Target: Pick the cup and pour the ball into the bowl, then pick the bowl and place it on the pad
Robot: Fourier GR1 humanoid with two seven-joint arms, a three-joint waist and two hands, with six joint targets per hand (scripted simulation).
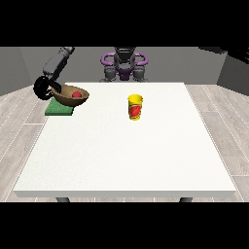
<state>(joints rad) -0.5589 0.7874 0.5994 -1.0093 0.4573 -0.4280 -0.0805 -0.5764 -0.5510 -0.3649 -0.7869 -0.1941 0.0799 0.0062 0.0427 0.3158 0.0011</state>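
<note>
A brown bowl (71,95) with a red ball (77,94) inside hangs tilted just above the green pad (59,110) at the table's far left. The black hand at the view's left (44,87) holds the bowl by its left rim, fingers curled at the edge. Whether the bowl touches the pad I cannot tell. A yellow cup (135,107) with a red mark stands upright near the table's middle, apart from everything. A black hand shows at the view's right.
The white table (126,155) spreads wide towards the camera. The robot's torso (124,65) stands behind the far edge. The pad lies close to the table's left edge.
</note>
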